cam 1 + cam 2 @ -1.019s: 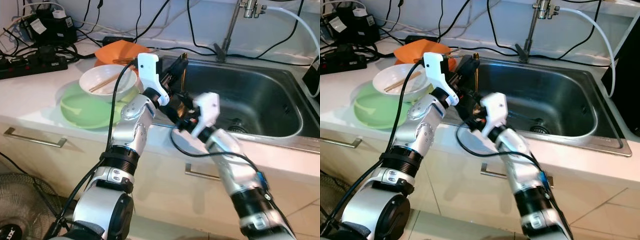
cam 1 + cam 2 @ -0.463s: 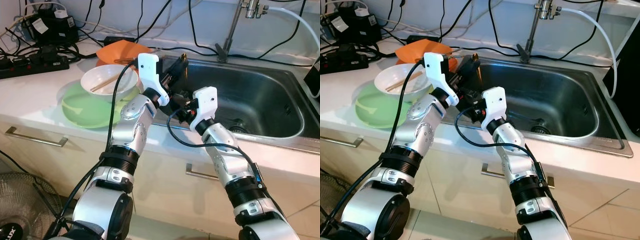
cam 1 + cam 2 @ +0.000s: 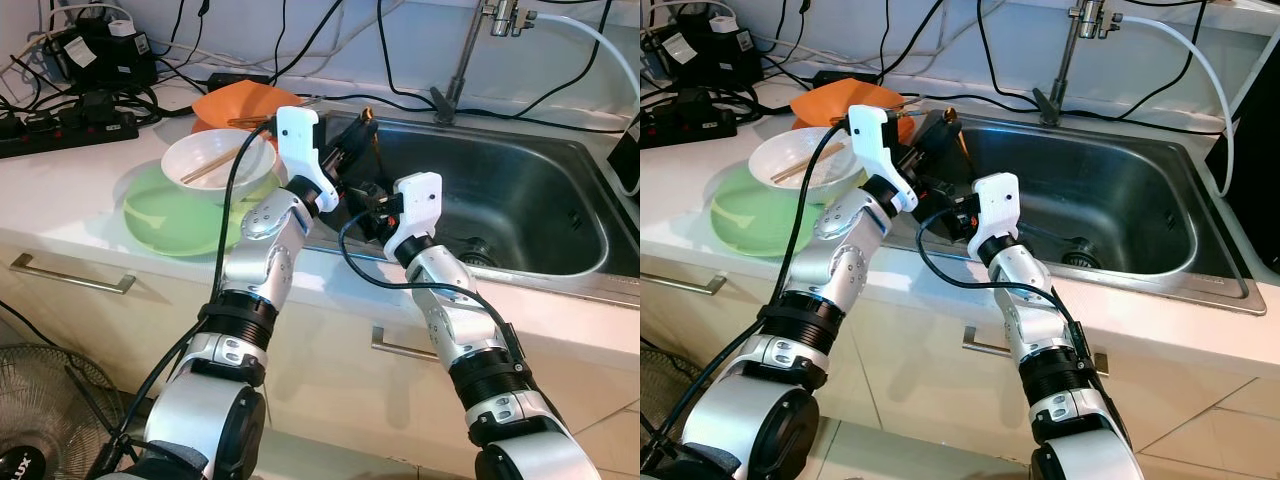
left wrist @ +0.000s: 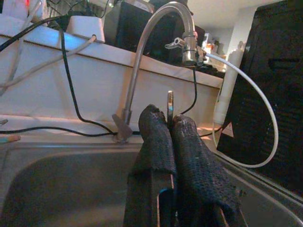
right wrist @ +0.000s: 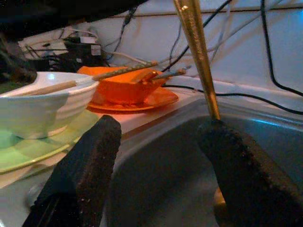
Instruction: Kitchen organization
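My left gripper (image 3: 352, 140) hangs over the left rim of the steel sink (image 3: 520, 215), shut on a slim gold utensil (image 3: 374, 150). In the left wrist view the two black fingers (image 4: 156, 142) press together with the utensil's thin edge (image 4: 170, 101) standing up between them. My right gripper (image 3: 372, 203) sits just below and right of it, open. In the right wrist view the gold utensil (image 5: 199, 56) runs down right beside one black pad (image 5: 236, 165), and the other pad (image 5: 87, 165) stands well apart.
A white bowl (image 3: 215, 160) with chopsticks rests on a green plate (image 3: 165, 215) on the counter. An orange dish (image 3: 235, 100) lies behind it. Power strips and cables (image 3: 60, 120) crowd the back left. The faucet (image 3: 458, 60) stands behind the sink.
My right arm has moved level, bringing its open gripper up close under the left gripper and the gold utensil. The left arm has held still.
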### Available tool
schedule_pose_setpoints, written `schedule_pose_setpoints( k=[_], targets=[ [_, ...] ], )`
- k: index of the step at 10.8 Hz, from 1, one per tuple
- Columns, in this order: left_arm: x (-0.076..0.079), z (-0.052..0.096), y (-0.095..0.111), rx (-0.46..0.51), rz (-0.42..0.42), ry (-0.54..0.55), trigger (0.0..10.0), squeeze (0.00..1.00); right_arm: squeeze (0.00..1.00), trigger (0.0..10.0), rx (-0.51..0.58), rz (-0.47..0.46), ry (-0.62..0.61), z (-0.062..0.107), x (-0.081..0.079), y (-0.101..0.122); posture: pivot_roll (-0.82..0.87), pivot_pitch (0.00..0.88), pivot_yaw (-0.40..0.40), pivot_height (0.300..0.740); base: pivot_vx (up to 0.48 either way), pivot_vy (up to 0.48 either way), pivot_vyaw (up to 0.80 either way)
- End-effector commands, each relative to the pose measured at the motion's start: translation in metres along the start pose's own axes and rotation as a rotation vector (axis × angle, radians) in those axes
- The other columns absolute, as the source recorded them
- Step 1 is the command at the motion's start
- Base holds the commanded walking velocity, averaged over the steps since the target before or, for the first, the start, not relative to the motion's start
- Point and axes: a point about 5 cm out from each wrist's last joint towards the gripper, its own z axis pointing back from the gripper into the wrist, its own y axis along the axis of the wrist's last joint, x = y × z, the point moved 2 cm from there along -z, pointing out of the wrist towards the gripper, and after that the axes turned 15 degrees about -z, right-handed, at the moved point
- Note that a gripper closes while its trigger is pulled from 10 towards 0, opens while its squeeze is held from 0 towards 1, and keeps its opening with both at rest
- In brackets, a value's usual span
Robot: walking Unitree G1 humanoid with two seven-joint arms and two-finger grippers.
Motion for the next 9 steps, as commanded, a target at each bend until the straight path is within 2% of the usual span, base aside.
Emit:
schedule_pose_setpoints(
  k=[1,5,9],
  targets=[
    [-0.001,-0.003,0.005,0.004,-0.023,0.001,10.0,0.0,0.0,10.0,0.048,-0.015,0.052,-0.001,-0.006,0.011,0.15,0.0,0.01,0.74,0.0,0.0,0.0],
    [-0.009,-0.003,0.003,-0.012,-0.038,0.047,10.0,0.0,0.0,10.0,0.047,-0.057,0.158,0.011,-0.017,0.009,0.15,0.0,0.012,0.74,0.0,0.0,0.0],
    [-0.008,-0.004,0.004,-0.014,-0.042,0.042,10.0,0.0,0.0,10.0,0.052,-0.036,0.091,0.011,-0.006,0.01,0.15,0.0,0.015,0.74,0.0,0.0,0.0]
  ],
)
